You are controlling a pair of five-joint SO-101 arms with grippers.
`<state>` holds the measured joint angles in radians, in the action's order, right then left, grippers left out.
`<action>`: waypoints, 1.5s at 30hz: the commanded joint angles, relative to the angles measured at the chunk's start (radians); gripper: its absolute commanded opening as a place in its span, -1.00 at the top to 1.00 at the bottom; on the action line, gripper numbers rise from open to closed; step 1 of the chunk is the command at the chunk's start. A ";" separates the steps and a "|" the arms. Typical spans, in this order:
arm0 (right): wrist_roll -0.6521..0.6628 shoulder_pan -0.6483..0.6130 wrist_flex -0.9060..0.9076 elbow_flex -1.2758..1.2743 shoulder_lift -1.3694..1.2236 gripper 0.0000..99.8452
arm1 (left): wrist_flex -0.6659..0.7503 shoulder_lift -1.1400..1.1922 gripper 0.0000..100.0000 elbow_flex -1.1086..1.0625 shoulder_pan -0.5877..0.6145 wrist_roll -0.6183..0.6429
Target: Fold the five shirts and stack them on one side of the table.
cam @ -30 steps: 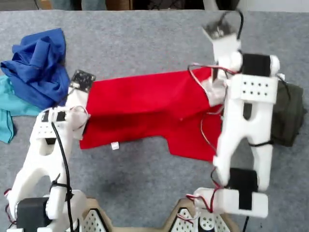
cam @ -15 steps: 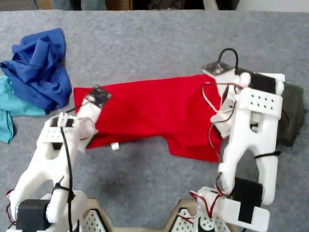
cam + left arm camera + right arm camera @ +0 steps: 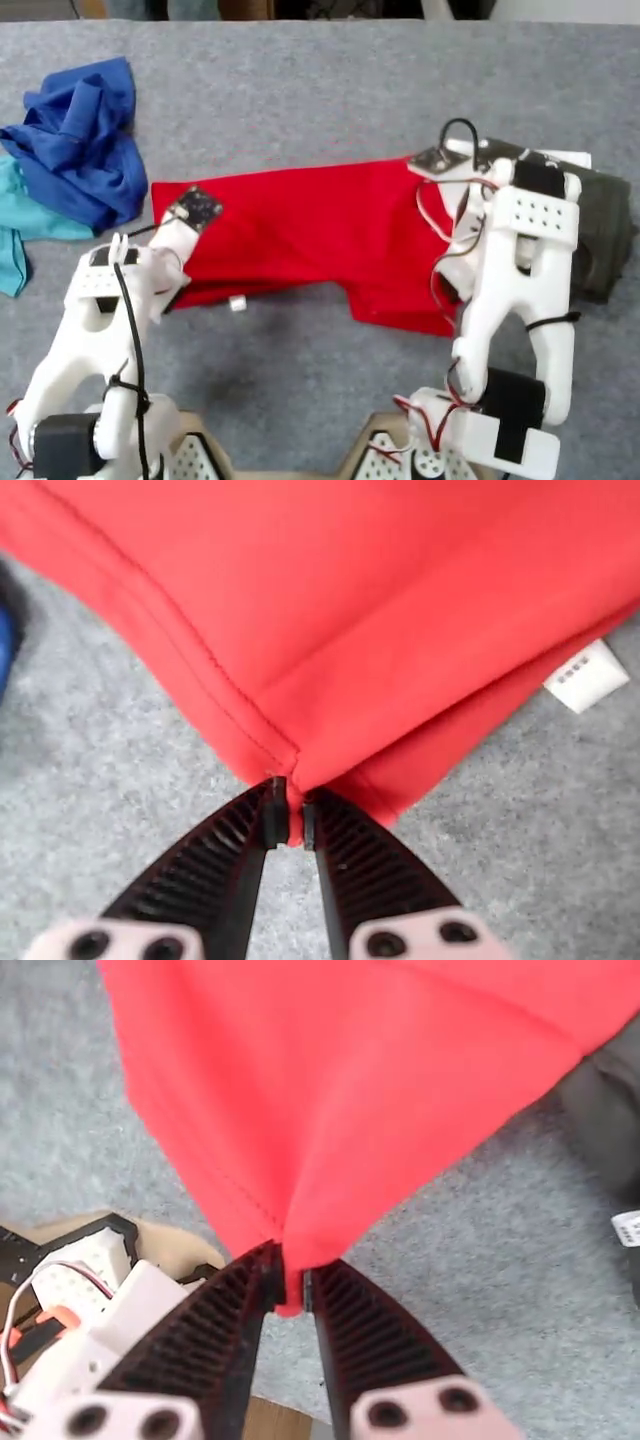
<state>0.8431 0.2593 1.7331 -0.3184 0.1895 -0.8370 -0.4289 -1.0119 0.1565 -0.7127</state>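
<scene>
A red shirt [image 3: 310, 230] lies spread across the middle of the grey table, partly folded along its length. My left gripper [image 3: 288, 815] is shut on a corner of the red shirt [image 3: 400, 610] at its left end, where the left arm [image 3: 110, 290] stands. My right gripper [image 3: 290, 1285] is shut on a pinched fold of the red shirt [image 3: 330, 1090] at its right end, under the right arm [image 3: 520, 240]. A crumpled blue shirt [image 3: 85, 140] and a teal shirt [image 3: 15, 215] lie at the far left. A dark shirt [image 3: 600, 235] lies at the right edge.
A white label [image 3: 237, 302] sticks out from the red shirt's near edge. The dark shirt [image 3: 610, 1130] lies right beside the right gripper. Bare grey table [image 3: 300, 90] stretches behind the red shirt and in front of it, between the two arm bases.
Both arms have drawn back toward the front of the table with the red shirt in their grip. The shirt's far left corner now lies uncovered.
</scene>
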 commanded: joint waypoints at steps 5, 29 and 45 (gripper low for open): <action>0.014 0.012 0.015 -0.001 0.038 0.97 | 0.080 -0.015 0.94 0.010 0.012 -0.008; -0.069 -0.006 0.023 0.249 0.027 0.96 | 0.071 -0.146 0.92 0.110 0.282 0.011; -0.508 -0.361 0.005 0.914 -0.599 0.97 | 0.242 -0.152 0.86 0.188 0.018 0.505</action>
<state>0.4012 -0.0568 1.7453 0.4074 -0.2708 -0.6836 -0.7081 -0.9152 0.2363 -0.3874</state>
